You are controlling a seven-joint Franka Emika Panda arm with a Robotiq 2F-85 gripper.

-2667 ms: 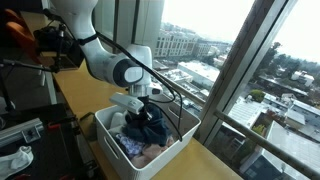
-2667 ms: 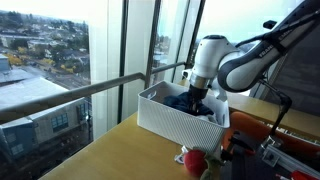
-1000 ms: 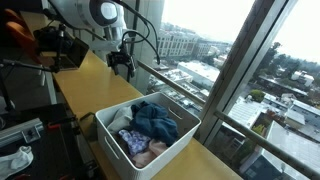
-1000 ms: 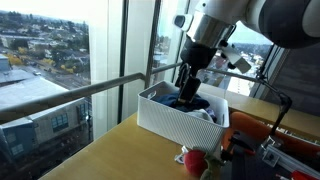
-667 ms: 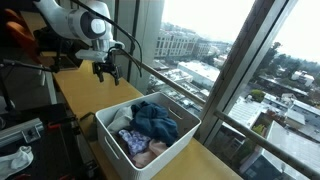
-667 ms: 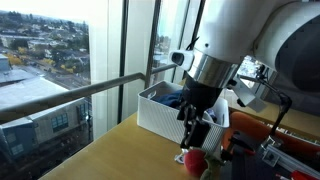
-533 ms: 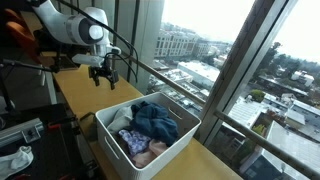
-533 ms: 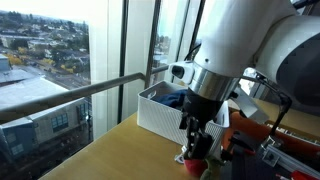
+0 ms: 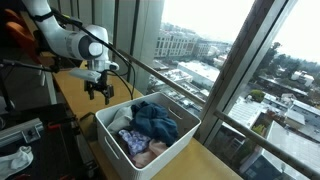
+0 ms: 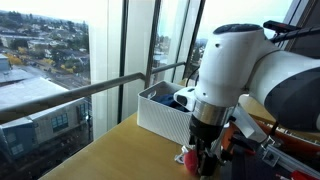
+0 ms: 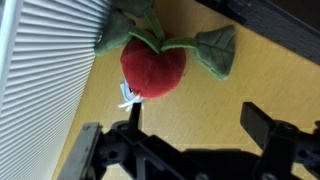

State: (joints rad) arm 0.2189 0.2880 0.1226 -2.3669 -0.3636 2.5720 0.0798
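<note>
The gripper [image 9: 98,93] has swung off the basket [image 9: 108,140] of clothes [image 9: 150,120] and now hangs over the red soft toy [image 11: 152,68] beside it, fingers wide apart and empty.

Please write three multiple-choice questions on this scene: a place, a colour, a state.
1. Where lies the red plush toy with green leaves? A on the wooden table beside the white slatted plastic basket; B inside that basket; C on the floor.
2. What colour is the topmost cloth in the basket? A dark blue; B yellow; C orange.
3. How is the black gripper? A shut on the toy; B shut on cloth; C open and empty.
Key: 1 A, it lies on wood beside the slats. 2 A, blue fabric lies uppermost. 3 C, fingers apart, nothing between.
</note>
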